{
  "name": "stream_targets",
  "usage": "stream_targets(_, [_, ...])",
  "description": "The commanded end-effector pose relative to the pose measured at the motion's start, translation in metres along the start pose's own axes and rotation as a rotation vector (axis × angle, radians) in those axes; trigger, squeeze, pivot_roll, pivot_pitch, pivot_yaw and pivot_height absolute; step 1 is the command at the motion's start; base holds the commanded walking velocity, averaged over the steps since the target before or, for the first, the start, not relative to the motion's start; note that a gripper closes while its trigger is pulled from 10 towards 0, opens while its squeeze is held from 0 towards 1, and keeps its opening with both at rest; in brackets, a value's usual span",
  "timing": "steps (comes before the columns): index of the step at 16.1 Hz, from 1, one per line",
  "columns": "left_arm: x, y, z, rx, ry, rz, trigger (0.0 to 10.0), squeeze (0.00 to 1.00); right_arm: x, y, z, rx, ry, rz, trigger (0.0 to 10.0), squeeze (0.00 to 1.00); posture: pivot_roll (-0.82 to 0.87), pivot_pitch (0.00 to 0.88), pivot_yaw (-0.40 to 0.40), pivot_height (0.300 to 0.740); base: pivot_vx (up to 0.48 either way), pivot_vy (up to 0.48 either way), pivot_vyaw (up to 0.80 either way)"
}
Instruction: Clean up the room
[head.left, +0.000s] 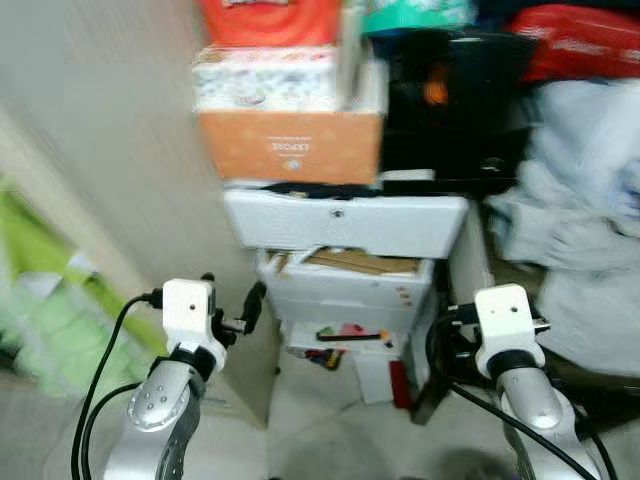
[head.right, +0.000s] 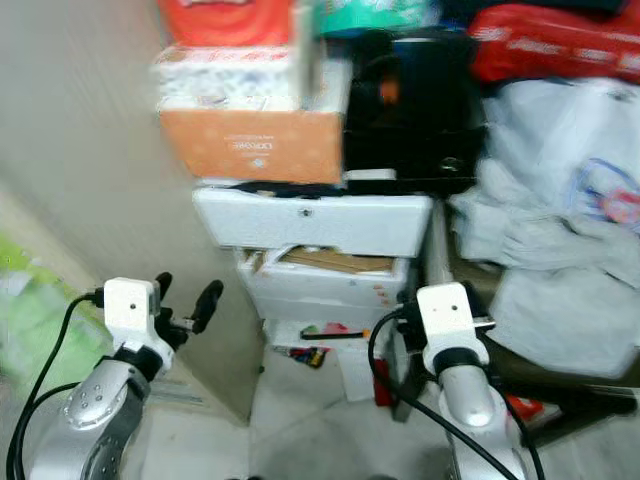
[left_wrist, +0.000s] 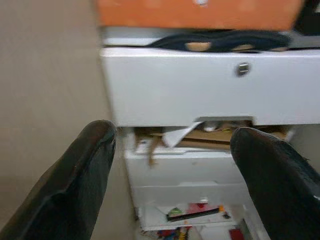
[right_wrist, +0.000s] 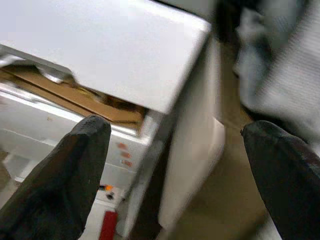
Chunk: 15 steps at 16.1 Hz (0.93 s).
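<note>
Your left gripper (left_wrist: 170, 165) and right gripper (right_wrist: 175, 165) both hang wide and empty before the white drawer unit (head.left: 345, 225); approach step, I judge; next, step closer toward the litter (head.left: 345, 333) at its foot.

A white drawer unit (head.left: 345, 225) stands against the wall, an orange box (head.left: 290, 145) stacked on top and a black appliance (head.left: 455, 100) beside that box. Pale clothes (head.left: 580, 230) pile to the unit's right. Both arms are raised before it.
</note>
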<state>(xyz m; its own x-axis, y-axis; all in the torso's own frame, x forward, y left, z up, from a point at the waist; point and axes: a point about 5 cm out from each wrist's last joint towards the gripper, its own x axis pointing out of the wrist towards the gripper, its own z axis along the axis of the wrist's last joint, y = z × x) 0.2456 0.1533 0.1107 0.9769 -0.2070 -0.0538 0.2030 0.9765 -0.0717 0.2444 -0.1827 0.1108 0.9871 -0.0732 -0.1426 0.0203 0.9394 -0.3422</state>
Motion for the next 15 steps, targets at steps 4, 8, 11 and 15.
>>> stream_targets(4, [-0.0031, 0.0025, -0.0007, 0.077, 0.0, -0.011, 10.0, 0.0, 0.0009, 0.0017, 0.0028, 0.01, -0.015, -0.001, 10.0, 0.0, -0.23, 0.094, 0.078, 0.74, 0.0, 0.0, 0.73])
stream_targets(8, [-0.0039, 0.0088, -0.0011, 0.084, -0.002, 0.039, 10.0, 0.0, 0.0013, -0.0018, 0.0031, 0.05, -0.017, -0.02, 10.0, 0.0, -0.23, 0.09, 0.077, 0.74, 0.0, 0.0, 0.0])
stream_targets(11, [-0.0025, 0.0081, -0.0017, 0.086, -0.003, 0.038, 10.0, 0.0, 0.0034, -0.0001, 0.0051, 0.047, -0.025, -0.011, 10.0, 0.0, -0.23, 0.086, 0.074, 0.74, 0.0, 0.0, 0.0])
stream_targets(15, [-0.0022, 0.0078, -0.0022, 0.082, -0.001, 0.038, 10.0, 0.0, 0.0035, -0.0003, 0.0051, 0.047, -0.027, -0.01, 10.0, 0.0, -0.23, 0.085, 0.073, 0.74, -0.061, 0.0, 0.0])
